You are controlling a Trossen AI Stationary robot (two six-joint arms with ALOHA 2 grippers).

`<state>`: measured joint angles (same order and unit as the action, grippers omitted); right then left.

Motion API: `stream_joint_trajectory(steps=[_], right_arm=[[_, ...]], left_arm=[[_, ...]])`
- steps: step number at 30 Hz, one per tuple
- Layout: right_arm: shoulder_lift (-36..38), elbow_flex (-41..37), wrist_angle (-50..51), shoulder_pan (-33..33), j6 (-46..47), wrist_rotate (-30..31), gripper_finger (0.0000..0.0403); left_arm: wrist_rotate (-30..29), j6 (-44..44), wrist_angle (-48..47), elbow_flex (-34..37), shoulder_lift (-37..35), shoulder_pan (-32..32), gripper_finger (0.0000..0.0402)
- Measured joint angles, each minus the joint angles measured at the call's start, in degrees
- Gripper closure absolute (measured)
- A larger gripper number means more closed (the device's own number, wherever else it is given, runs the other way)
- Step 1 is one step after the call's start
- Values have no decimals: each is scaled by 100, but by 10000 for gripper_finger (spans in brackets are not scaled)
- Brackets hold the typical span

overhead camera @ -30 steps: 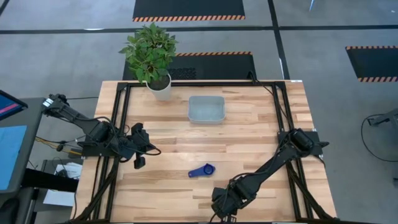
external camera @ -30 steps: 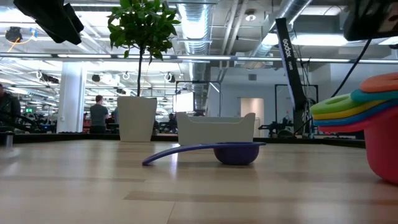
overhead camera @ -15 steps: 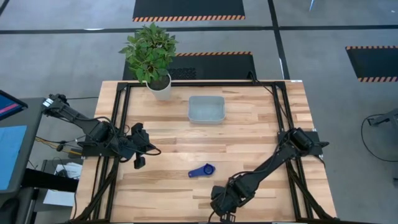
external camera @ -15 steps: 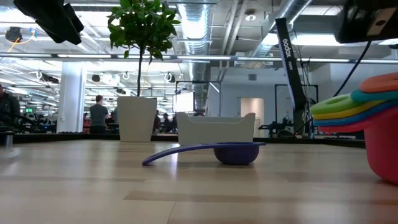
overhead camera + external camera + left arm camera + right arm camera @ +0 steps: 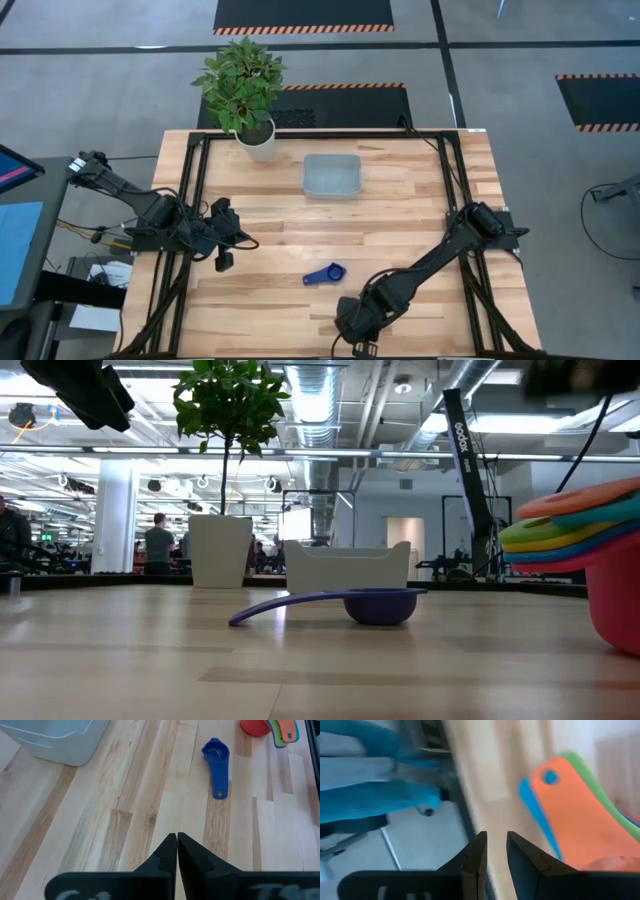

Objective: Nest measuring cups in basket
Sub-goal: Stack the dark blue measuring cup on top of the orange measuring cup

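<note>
1. My right hand (image 5: pixel 352 322) hangs low at the near edge of the light wooden tabletop (image 5: pixel 400 215), right of centre. Its two dark fingers (image 5: pixel 472 862) stand slightly spread with a narrow gap, pinching nothing.
2. Just beside that hand sits the nested stack of plastic measuring cups (image 5: pixel 590 550): red round cup at the bottom, flat handles fanned above it in blue, yellow, green and orange. The orange handle (image 5: pixel 575 815) lies on top, with light blue and green edges showing beside it.
3. The dark blue plastic measuring cup (image 5: pixel 325 274) lies alone on the tabletop, apart from the stack, round bowl upward, short handle sloping down from the rim to the wood.
4. The small rectangular translucent grey-blue plastic basket (image 5: pixel 331 175) stands at the far middle of the tabletop, well apart from all cups.
5. My left hand (image 5: pixel 224 260) waits at the left edge, fingers (image 5: pixel 167 855) pressed together.
6. A white plant pot with a leafy green plant (image 5: pixel 252 130) stands at the far left, near the basket.
</note>
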<state>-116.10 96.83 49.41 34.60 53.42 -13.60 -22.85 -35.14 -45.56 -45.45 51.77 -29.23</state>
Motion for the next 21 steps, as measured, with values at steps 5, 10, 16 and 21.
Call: stream_joint_trajectory(steps=[5,10,16,21], right_arm=[[221,311,8,-294,-451,565,305],[234,352,117,-901,-863,2104,305],[234,357,103,-1691,-651,2560,305],[236,354,435,-1855,-449,2521,305]], left_arm=[[0,0,2,0,0,1,400],[0,0,2,0,0,1,400],[0,-102,1,0,0,1,400],[0,-133,2,0,0,1,400]])
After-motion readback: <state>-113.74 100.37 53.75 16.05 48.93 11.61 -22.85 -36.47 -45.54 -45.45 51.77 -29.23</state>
